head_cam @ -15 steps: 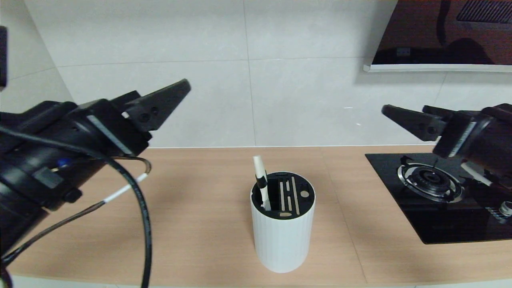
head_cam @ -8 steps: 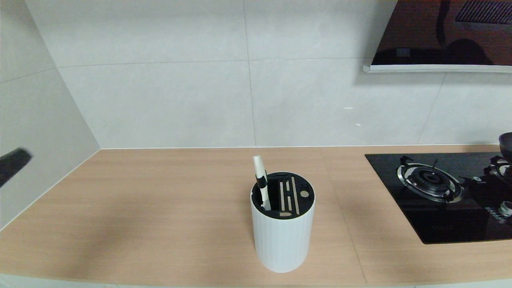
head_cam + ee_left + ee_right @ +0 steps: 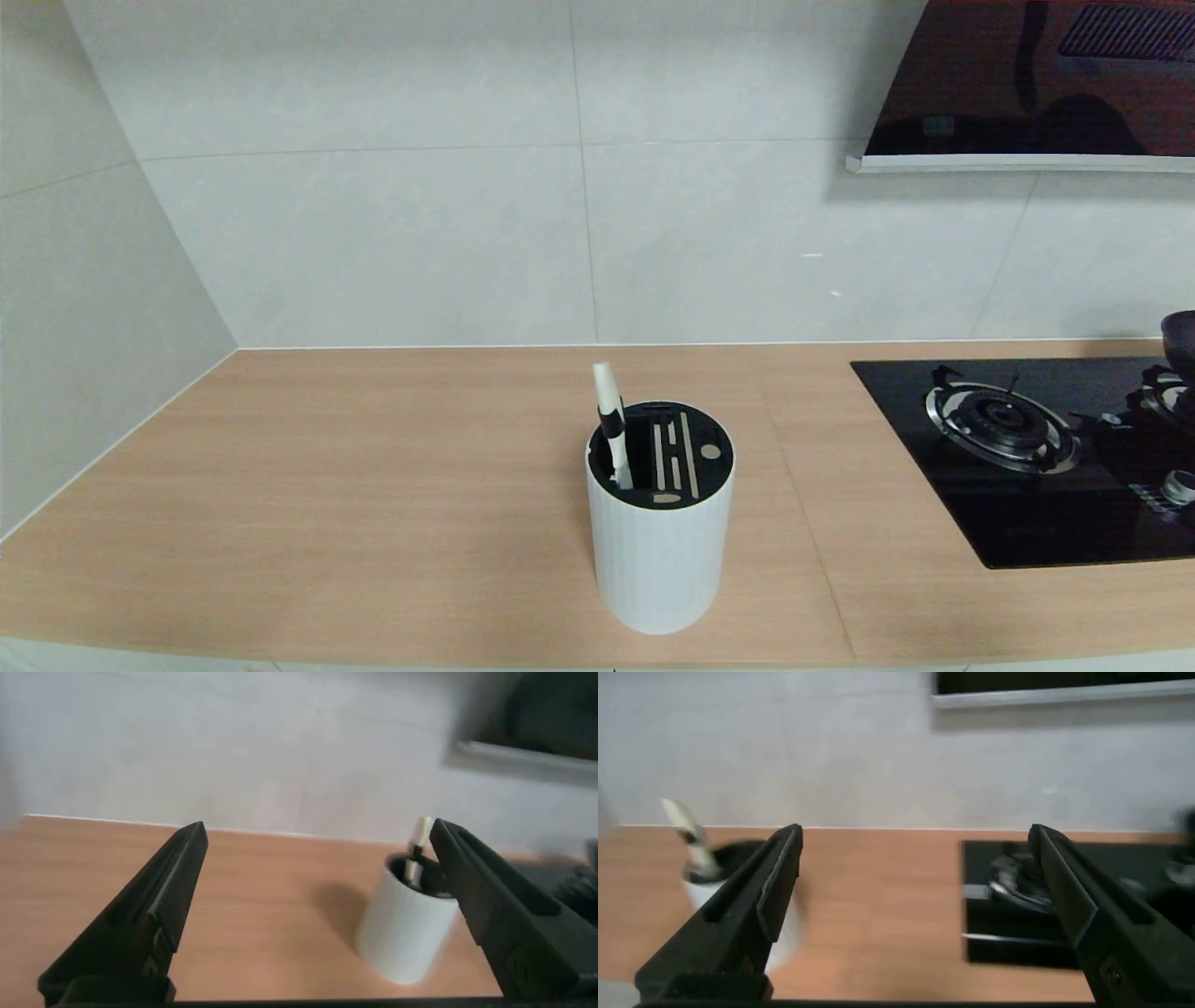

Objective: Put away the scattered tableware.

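The utensil (image 3: 607, 411), a white handle with a black band, stands in the holder (image 3: 660, 560). It sits in the open compartment on the left of the black slotted top and leans slightly toward the left of the frame. The holder, a white ribbed cylinder, stands upright on the counter (image 3: 373, 485) at lower centre of the head view. The stove (image 3: 990, 523), black glass with ring burners, lies at the right of the frame, well apart from the holder. A dark hood (image 3: 1027, 84) hangs at upper right on the grey tiled wall (image 3: 373, 233). The left gripper (image 3: 318, 831) has its fingers spread wide and holds nothing; the holder is seen beyond them. The right gripper (image 3: 915, 833) also has its fingers spread wide and is empty, with the counter and stove beyond.
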